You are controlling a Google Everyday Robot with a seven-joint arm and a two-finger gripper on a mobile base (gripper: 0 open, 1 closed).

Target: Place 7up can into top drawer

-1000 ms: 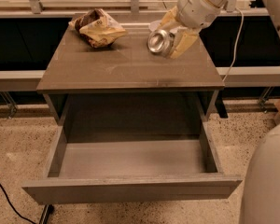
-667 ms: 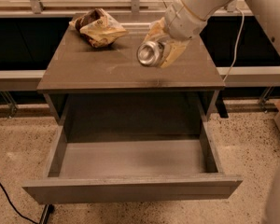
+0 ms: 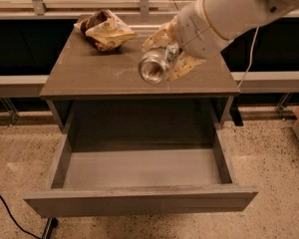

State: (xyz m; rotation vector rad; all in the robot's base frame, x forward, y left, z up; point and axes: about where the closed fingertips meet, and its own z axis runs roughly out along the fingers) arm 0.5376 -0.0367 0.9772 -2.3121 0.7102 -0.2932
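Moving toward the drawer (image 3: 139, 200), the can (image 3: 153, 69) is now closer to it than it was a second ago. Back then it hung farther behind the drawer and more to the right. Now it is up in the air, just behind the open drawer and higher than it, over the front part of the cabinet top (image 3: 89, 78). It is not over the drawer's open space yet. I think that means the carrying step is partly done, and the can must come more forward and down before it can be let go.

The can lies tipped on its side. Its shiny round end points forward and a little down, toward the drawer. Its long way runs from that end up and back, away from the drawer.

The gripper (image 3: 170, 56) is pinching the can between its two pale fingers (image 3: 157, 38). The snack bag (image 3: 103, 30) sits far behind the drawer, to the left.
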